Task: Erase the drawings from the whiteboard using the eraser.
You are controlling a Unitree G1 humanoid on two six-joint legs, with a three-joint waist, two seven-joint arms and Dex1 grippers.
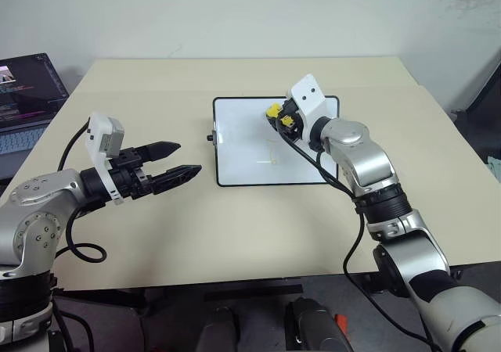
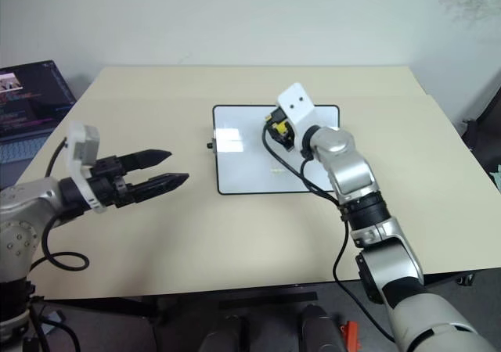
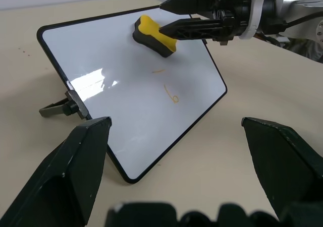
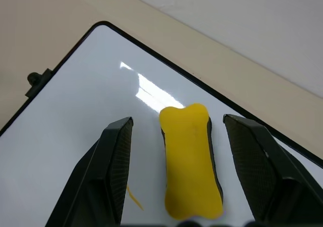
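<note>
The whiteboard (image 1: 243, 145) lies flat in the middle of the beige table, white with a thin black frame. Faint yellowish drawings (image 3: 173, 93) mark its centre, a short dash and a small loop. The yellow eraser (image 4: 191, 159) with a dark underside rests on the board near the middle of its far edge. My right gripper (image 1: 275, 116) is open, one finger on each side of the eraser, and the right wrist view shows a gap at both sides. My left gripper (image 1: 188, 156) hovers open and empty to the left of the board, pointing toward it.
A laptop (image 1: 23, 94) stands at the table's far left edge. A small black knob (image 1: 210, 138) sticks out from the board's left short side. Bare tabletop (image 1: 235, 227) stretches in front of the board.
</note>
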